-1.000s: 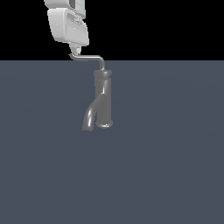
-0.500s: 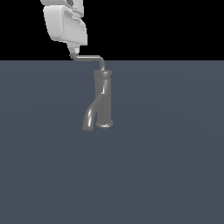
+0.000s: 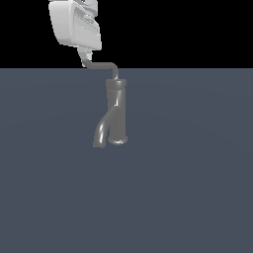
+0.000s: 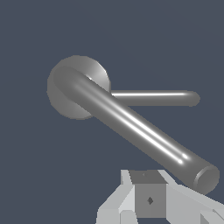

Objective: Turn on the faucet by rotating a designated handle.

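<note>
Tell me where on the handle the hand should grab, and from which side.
Grip the handle near its free upturned end, farthest from the faucet body, coming down from above. That end gives the longest lever for rotation, and the hand already sits over it; the thick spout hangs lower, clear.

No writing, label, brand, number or sign could be read anywhere. The faucet (image 3: 116,111) and its handle (image 3: 101,65) were bare grey metal. The gripper (image 3: 84,51) housing carried no legible marking; one small dark diamond showed on it in the wrist view, not a readable sign.
</note>
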Controlling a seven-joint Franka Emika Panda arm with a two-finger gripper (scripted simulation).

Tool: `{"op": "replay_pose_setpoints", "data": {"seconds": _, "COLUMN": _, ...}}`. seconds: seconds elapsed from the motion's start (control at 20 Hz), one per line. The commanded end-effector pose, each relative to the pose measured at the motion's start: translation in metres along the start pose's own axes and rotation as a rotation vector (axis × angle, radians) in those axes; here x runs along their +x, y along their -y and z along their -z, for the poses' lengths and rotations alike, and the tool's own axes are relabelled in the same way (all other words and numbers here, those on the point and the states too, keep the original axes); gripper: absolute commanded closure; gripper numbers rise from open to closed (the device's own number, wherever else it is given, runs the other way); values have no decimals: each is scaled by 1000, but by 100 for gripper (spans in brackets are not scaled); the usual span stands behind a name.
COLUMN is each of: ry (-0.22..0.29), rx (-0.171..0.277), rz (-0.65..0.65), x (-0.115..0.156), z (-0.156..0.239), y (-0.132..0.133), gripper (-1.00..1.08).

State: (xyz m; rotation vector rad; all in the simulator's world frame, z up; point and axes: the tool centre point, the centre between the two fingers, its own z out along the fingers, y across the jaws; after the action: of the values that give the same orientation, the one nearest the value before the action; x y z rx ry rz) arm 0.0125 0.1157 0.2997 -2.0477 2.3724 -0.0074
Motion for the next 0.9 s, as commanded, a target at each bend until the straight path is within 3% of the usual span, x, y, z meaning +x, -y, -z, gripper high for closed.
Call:
{"op": "replay_pose_setpoints", "data": {"seconds": 0.0, "ry": -3, "rx": -6, "rz": -4, "x": 8, "z": 0, "y": -8, "gripper": 108}}
{"op": "replay_pose_setpoints", "data": {"seconds": 0.65, "ry": -2, "rx": -5, "rz": 4, "x": 23, "z": 0, "y": -33, "gripper": 108}}
{"op": "replay_pose_setpoints", "data": {"seconds": 0.85, "ry": -2, "rx": -6, "rz": 3, "x": 47, "z": 0, "y": -35, "gripper": 108}}
